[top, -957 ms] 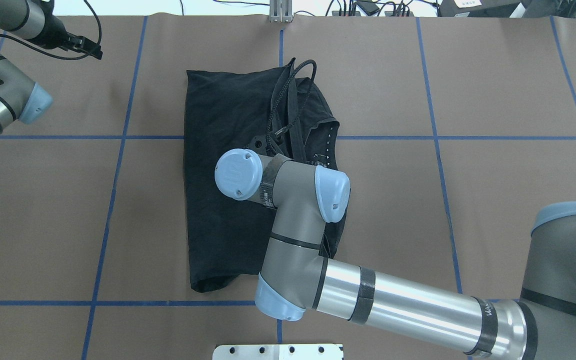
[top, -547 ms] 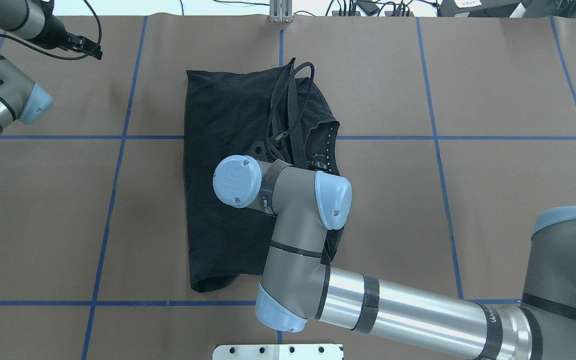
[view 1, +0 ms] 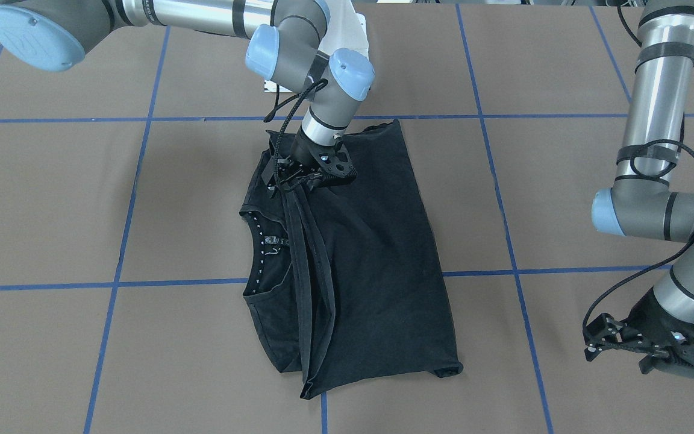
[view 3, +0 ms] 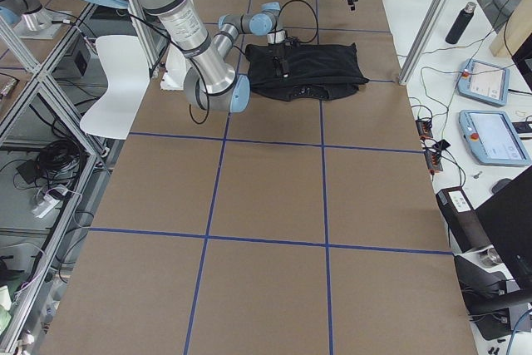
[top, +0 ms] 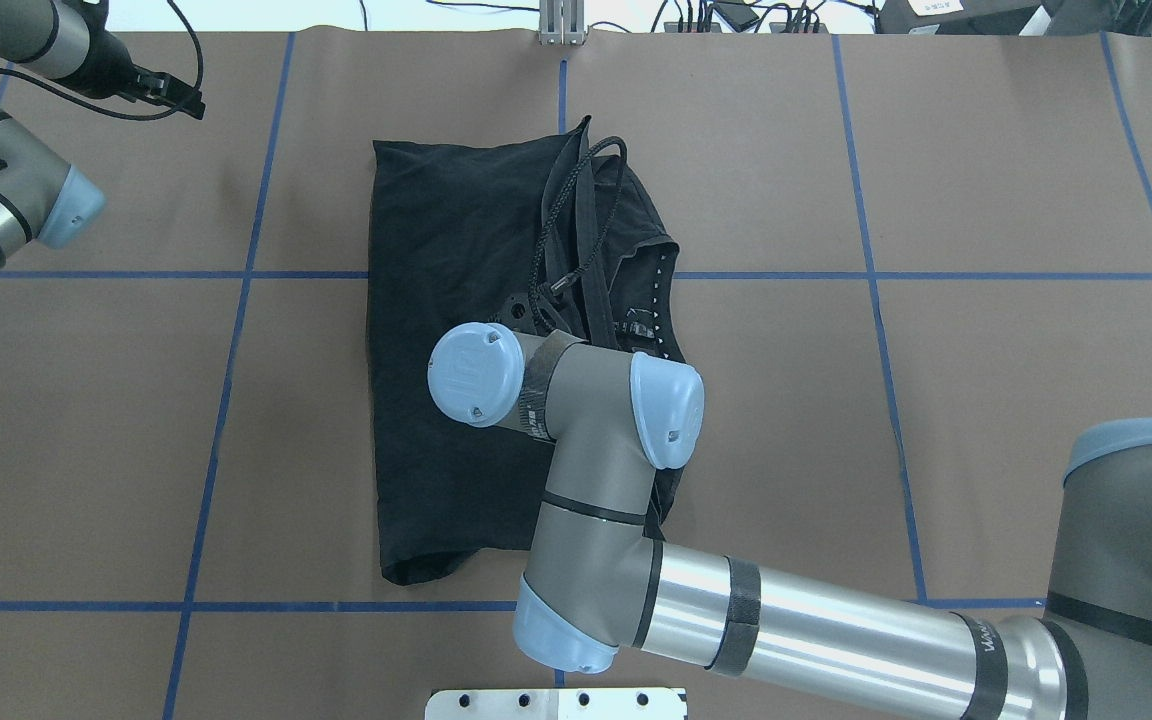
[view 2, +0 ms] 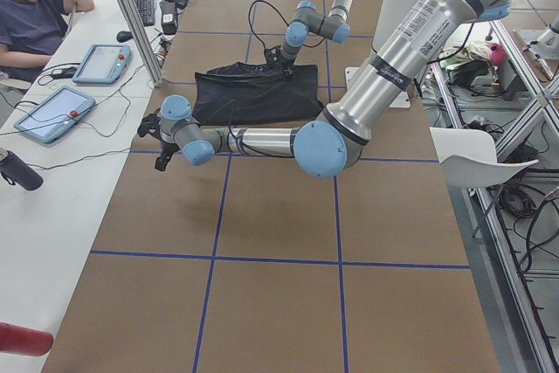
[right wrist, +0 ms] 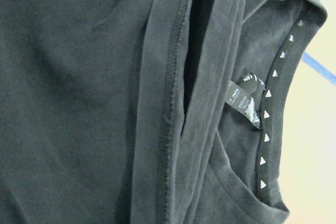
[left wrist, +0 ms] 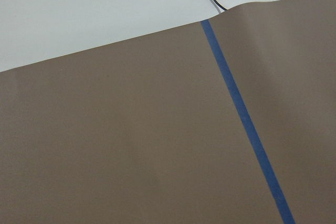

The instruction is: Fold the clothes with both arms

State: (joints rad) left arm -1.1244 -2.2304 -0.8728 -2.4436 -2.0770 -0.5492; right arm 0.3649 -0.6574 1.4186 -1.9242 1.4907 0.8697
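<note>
The black T-shirt [top: 436, 300] lies partly folded on the brown table, a long rectangle with its collar [view 1: 258, 241] and neck label [right wrist: 244, 98] facing up; its printed graphic is hidden. My right gripper [view 1: 291, 179] hangs over the shirt's near end, open above a hemmed edge of the shirt [view 1: 305, 241] that runs in strips from the far end. In the overhead view the right wrist [top: 576, 390] covers that gripper. My left gripper [view 1: 654, 352] is open and empty, low over bare table far to the left of the shirt, and it also shows in the overhead view [top: 176, 95].
Blue tape lines [top: 236, 275] mark a grid on the brown table cover [top: 986, 400]. A white mounting plate [top: 556, 703] sits at the near edge. Cables and gear [top: 736, 15] line the far edge. A seated operator [view 2: 35, 15] with tablets is beside the table.
My right wrist has shifted slightly toward the robot's side of the table, still open above the shirt's edge. The left arm has not moved.
</note>
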